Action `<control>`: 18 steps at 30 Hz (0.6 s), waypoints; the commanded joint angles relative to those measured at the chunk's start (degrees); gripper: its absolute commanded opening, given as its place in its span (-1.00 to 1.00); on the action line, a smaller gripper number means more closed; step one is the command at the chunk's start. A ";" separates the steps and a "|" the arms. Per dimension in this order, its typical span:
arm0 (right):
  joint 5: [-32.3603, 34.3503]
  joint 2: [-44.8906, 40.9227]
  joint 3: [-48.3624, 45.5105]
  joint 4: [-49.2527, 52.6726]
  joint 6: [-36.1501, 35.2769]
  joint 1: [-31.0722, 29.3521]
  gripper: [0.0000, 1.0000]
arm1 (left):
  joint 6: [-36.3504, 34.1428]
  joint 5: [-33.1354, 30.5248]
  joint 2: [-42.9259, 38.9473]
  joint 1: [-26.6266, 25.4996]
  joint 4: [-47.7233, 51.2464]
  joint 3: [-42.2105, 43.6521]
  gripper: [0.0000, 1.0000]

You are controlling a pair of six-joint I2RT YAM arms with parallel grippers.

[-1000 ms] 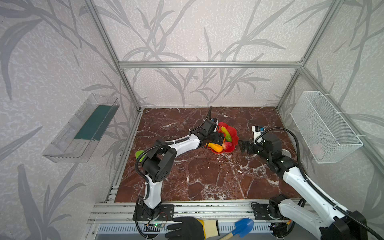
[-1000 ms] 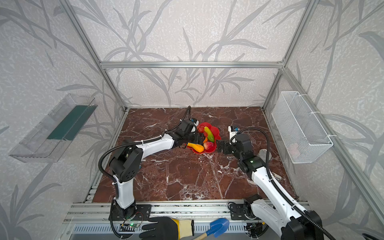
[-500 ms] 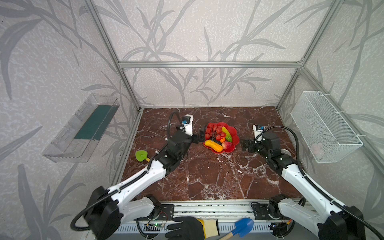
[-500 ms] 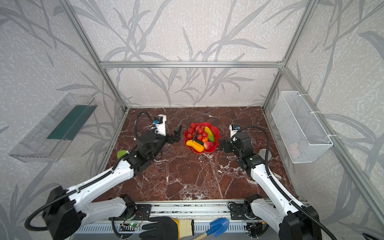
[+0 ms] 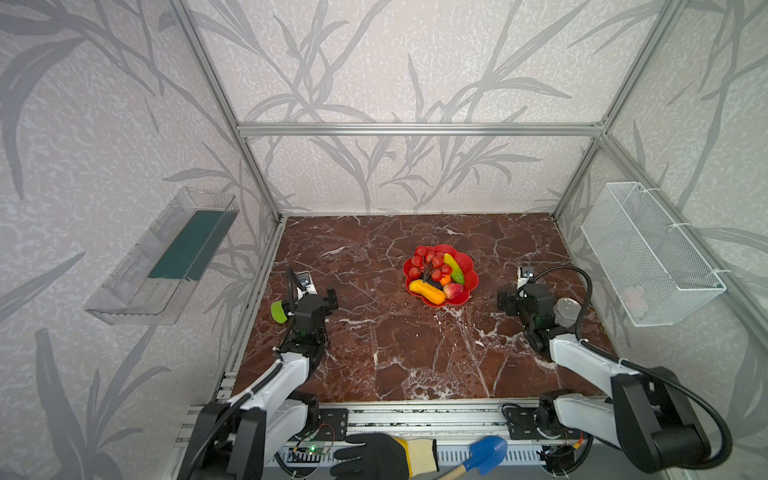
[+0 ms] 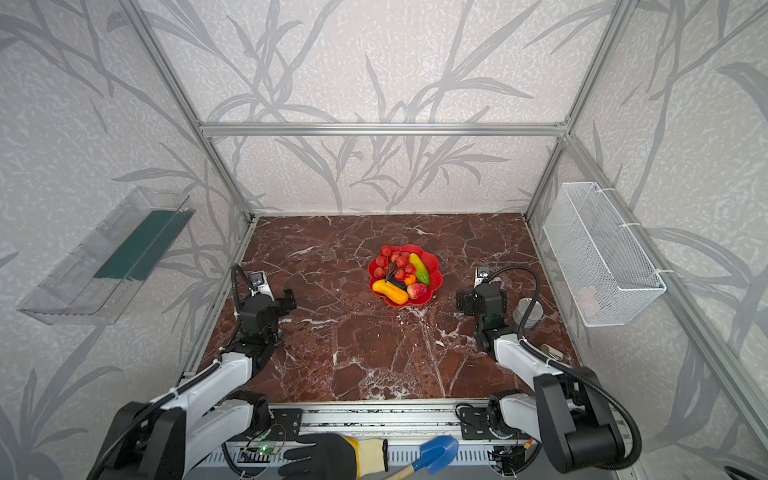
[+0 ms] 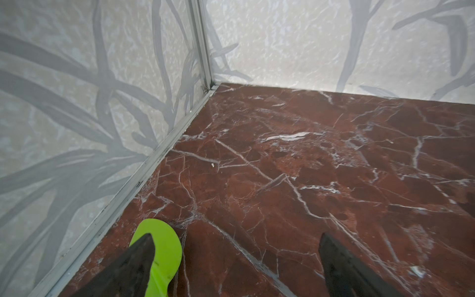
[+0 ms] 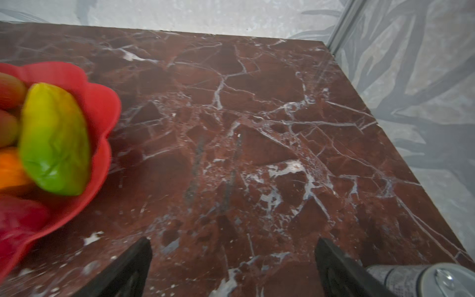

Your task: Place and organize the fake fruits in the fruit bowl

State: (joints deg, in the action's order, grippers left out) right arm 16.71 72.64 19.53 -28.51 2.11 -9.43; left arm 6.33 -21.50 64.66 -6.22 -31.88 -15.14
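The red fruit bowl [image 5: 468, 266] [image 6: 435, 266] sits mid-table with fake fruits in it: red berries [image 5: 426, 262], a yellow-green oblong [image 5: 454, 268], a yellow-orange oblong [image 5: 427, 291], a peach [image 5: 455, 290], an orange ball [image 5: 444, 279] and a blackish oval [image 5: 434, 284]. My left gripper [image 5: 309, 297] [image 7: 236, 235] is open and empty, far left of the bowl. My right gripper [image 5: 530, 297] [image 8: 232, 239] is open and empty, right of the bowl. The right wrist view shows the bowl's rim [image 8: 102, 108] and the yellow-green oblong [image 8: 54, 138].
A green toy shovel [image 5: 277, 311] [image 7: 164, 246] lies under my left gripper's outer finger by the left wall. A metal can [image 5: 565, 309] [image 8: 424, 280] stands beside my right gripper. The wire basket [image 5: 648, 257] and the clear tray [image 5: 166, 257] hang on the walls. An empty glove lies beside a blue shovel [image 5: 486, 453] in front.
My left arm has drawn back from the bowl to the left front of the table. My right gripper has backed off a little to the right. The fruits stay in the bowl.
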 commanded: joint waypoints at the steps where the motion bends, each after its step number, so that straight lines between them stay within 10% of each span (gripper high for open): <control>1: 2.66 7.58 -1.91 -24.70 -4.10 0.61 0.98 | 1.38 5.87 10.65 2.72 -12.06 -2.79 0.99; 6: -4.11 20.03 -2.64 -39.19 -6.92 0.70 0.98 | 2.22 12.73 15.00 6.28 0.87 -11.62 0.95; 11: -7.66 19.33 -0.59 -34.31 -7.94 0.68 0.98 | -4.21 11.80 9.79 6.10 -19.50 0.19 0.99; 18: -7.37 18.88 -1.30 -34.78 -7.75 0.55 0.98 | -6.49 13.18 27.23 6.23 -38.65 0.02 0.99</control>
State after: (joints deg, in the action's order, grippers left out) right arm 9.96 91.26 17.96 -59.57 -4.80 -8.80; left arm 3.18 -9.76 88.01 -0.16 -58.19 -13.82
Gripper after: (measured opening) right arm 0.990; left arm 0.997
